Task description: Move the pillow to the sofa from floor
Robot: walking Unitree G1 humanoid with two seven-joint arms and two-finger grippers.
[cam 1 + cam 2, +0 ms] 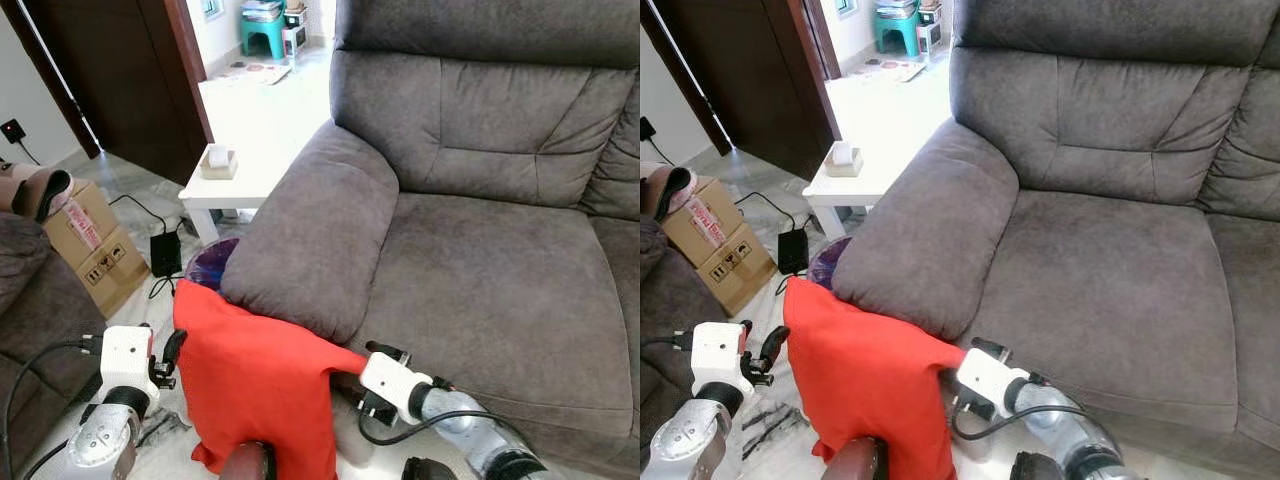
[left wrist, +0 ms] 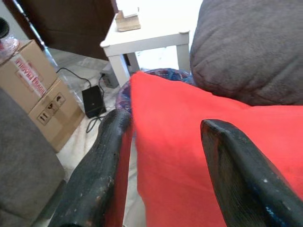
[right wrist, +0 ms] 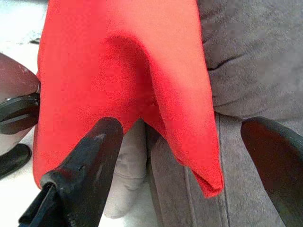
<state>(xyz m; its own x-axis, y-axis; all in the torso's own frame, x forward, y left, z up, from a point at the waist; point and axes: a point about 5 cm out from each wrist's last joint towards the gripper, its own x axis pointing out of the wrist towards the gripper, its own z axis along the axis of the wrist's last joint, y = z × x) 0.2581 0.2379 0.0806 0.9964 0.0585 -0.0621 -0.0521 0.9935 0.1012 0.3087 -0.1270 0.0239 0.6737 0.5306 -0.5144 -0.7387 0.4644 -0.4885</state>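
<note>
Grey fabric sofa point(image 1: 480, 250): seat cushion sits up and beyond the right gripper point(image 3: 184, 165), padded armrest directly ahead of both grippers.

Red fabric pillow point(image 1: 255, 385): off the floor for most of its body, standing on edge, upper corner leaning on the front of the armrest, lower end hanging near floor level. It sits between the two grippers. Not on the seat yet.

White low side table point(image 1: 255, 120) with a small tissue box, and a brown cardboard box point(image 1: 95, 245) beyond the left gripper point(image 2: 163, 161); black power adapter on the floor between them. Not in the way.

Left gripper: fingers spread apart, at the pillow's left edge, one finger in front of it, the other out to its left. Can't tell if the pads are actually pressing the cloth; looks loose.

Right gripper: fingers spread wide, pillow's upper right corner hanging between them, no pinch visible. Looks like nothing is firmly held.

Step in hand, my read: secure the grip, then lift onto the seat.
- Close both grippers on real bulk, not just the cover corner; thin fabric will slip.
- Lift both sides together so it doesn't fold.
- Clear the armrest top or swing round its front, toward the right gripper's side, then set down on the cushion.
- Risk: pillow drags on the armrest and pulls out of a weak pinch.
</note>
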